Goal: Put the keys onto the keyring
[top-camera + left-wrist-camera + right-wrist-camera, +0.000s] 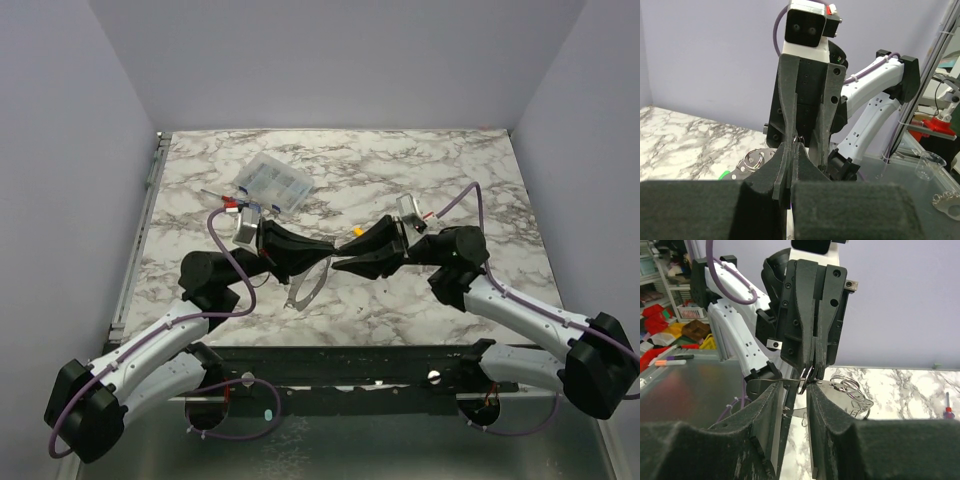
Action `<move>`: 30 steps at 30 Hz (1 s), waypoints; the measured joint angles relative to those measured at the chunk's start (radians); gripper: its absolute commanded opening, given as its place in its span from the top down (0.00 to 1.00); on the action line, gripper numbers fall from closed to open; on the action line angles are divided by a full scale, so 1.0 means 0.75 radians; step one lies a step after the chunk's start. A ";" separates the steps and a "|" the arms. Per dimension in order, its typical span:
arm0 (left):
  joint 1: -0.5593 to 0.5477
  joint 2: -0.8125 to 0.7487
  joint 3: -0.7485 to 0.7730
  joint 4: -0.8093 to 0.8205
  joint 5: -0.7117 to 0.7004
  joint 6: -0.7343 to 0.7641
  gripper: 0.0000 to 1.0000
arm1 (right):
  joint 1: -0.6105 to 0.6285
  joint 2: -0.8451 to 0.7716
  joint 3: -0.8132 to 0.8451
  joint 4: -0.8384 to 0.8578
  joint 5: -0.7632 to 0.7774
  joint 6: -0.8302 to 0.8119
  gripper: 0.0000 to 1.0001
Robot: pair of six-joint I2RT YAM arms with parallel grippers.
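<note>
My two grippers meet tip to tip above the middle of the marble table. The left gripper point(328, 256) point(792, 146) is shut, pinching a small wire ring point(804, 380) of the keyring. The keyring's thin pale band point(306, 286) point(767, 382) hangs in a loop below the tips. My right gripper point(345, 263) point(794, 388) is open, its fingers either side of that ring without touching it. A flat metal plate with several split rings point(846, 390) point(753, 160) hangs beside the tips. In the left wrist view, the keys show as a bright green bit point(726, 175) low on the left.
A clear plastic compartment box point(272, 183) lies at the back left. Next to it is a red-handled tool point(226, 201). A short yellow stick point(357, 231) lies just behind the grippers. A red-and-blue screwdriver point(947, 408) stands out on the marble. A metal rail point(135, 240) runs along the table's left edge.
</note>
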 measured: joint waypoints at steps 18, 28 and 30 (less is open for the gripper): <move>0.008 -0.010 0.017 -0.149 0.011 0.073 1.00 | -0.001 -0.058 0.001 -0.268 0.080 -0.170 0.99; 0.006 -0.016 0.019 -0.159 0.017 0.095 0.62 | 0.015 -0.056 0.001 -0.231 0.093 -0.126 0.99; 0.006 -0.016 0.022 -0.156 0.017 0.092 0.64 | 0.016 -0.048 0.001 -0.205 0.089 -0.105 0.99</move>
